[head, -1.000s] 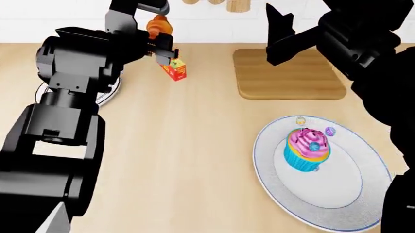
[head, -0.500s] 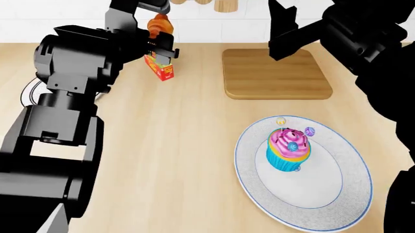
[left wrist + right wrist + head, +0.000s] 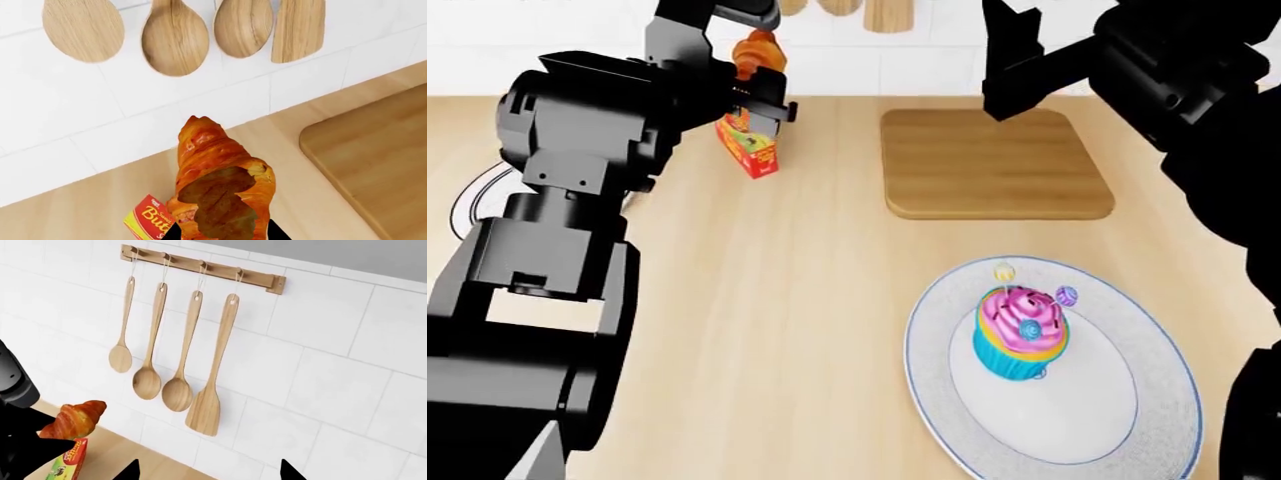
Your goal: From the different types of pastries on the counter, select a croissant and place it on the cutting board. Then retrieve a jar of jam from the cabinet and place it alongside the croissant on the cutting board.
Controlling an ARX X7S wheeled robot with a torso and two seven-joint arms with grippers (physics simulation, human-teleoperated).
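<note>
My left gripper (image 3: 751, 70) is shut on the golden-brown croissant (image 3: 754, 50), held up above the beige counter (image 3: 801, 300) near the back wall; the croissant fills the left wrist view (image 3: 217, 185) and shows in the right wrist view (image 3: 73, 420). The brown cutting board (image 3: 994, 165) lies bare to the right of it, its corner in the left wrist view (image 3: 373, 160). The blue-cased cupcake (image 3: 1024, 335) with pink frosting stands on a white plate (image 3: 1134, 440). My right gripper (image 3: 1010, 60) hangs open and empty above the board's far edge. The jam jar is out of view.
A red and yellow box (image 3: 749, 143) stands on the counter just under the croissant, also in the left wrist view (image 3: 148, 220). A second white plate (image 3: 474, 205) peeks out behind my left arm. Wooden spoons (image 3: 167, 345) hang on the tiled wall.
The view has shifted: board, box and cupcake plate have slid left in the picture. My left gripper keeps hold of the croissant at about the same place.
</note>
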